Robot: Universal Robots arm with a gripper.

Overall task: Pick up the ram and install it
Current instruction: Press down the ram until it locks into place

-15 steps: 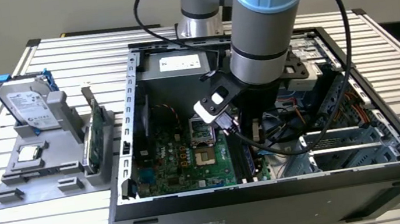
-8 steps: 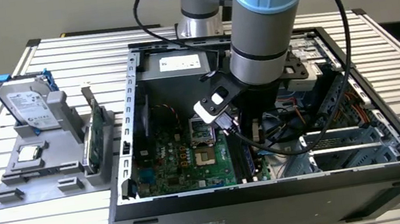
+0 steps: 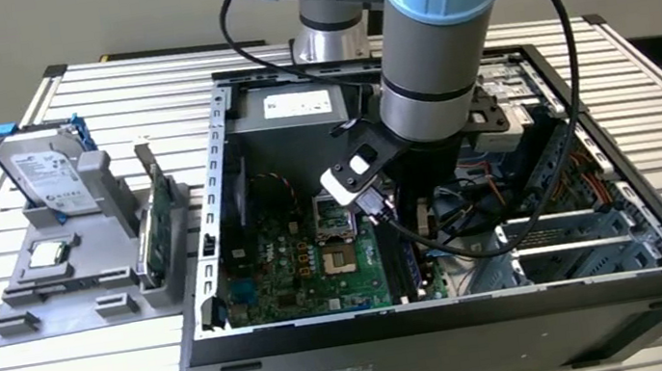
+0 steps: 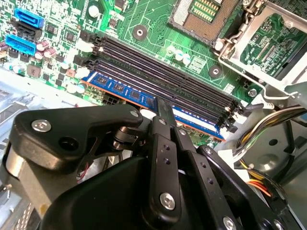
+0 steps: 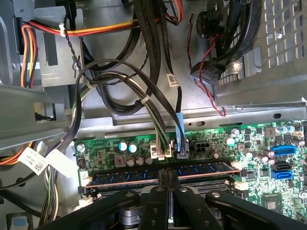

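One ram (image 4: 125,91) stick stands in the outermost motherboard slot (image 4: 158,72), with the gripper (image 4: 165,109) fingers closed on its top edge. You have pickup done; full seating cannot be confirmed.

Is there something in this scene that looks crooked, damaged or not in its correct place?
Nothing stands out. The ram lies along the outermost black slot, parallel to the three empty slots, with the gripper closed on its top edge. The processor socket stands open and empty, and the cables hang loose beside the motherboard.
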